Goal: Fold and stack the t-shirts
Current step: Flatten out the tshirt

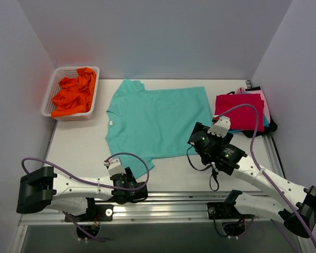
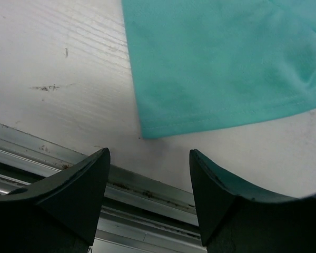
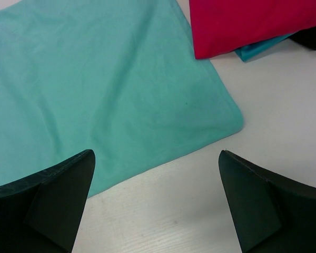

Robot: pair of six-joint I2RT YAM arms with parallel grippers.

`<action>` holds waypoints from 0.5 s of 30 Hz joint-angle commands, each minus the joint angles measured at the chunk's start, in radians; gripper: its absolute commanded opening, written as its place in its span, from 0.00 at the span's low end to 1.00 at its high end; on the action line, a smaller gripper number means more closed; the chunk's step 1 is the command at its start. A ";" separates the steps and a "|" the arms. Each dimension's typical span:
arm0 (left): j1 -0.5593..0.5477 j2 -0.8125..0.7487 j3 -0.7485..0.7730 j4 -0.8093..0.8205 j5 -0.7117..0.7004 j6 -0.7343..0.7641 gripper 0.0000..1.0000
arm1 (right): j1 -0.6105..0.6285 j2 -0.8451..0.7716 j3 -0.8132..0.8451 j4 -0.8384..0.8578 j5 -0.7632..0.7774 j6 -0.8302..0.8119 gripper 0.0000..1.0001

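A teal t-shirt (image 1: 158, 121) lies spread flat in the middle of the table. Its near sleeve corner shows in the left wrist view (image 2: 221, 68), and its hem edge in the right wrist view (image 3: 105, 89). My left gripper (image 1: 139, 190) is open and empty, low by the near rail, just short of the sleeve corner (image 2: 150, 155). My right gripper (image 1: 196, 138) is open and empty, hovering at the shirt's right near edge (image 3: 155, 158). A stack of folded shirts with a crimson one on top (image 1: 241, 112) sits at the right, also in the right wrist view (image 3: 253, 21).
A white basket (image 1: 50, 97) at the back left holds crumpled orange shirts (image 1: 73, 94). A metal rail (image 1: 174, 199) runs along the near table edge. White walls close in the left, back and right sides. A black item (image 1: 271, 126) lies under the stack.
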 commanded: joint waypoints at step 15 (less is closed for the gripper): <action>0.033 -0.080 -0.114 0.072 -0.095 -0.238 0.64 | 0.007 0.029 0.070 -0.034 0.109 -0.016 1.00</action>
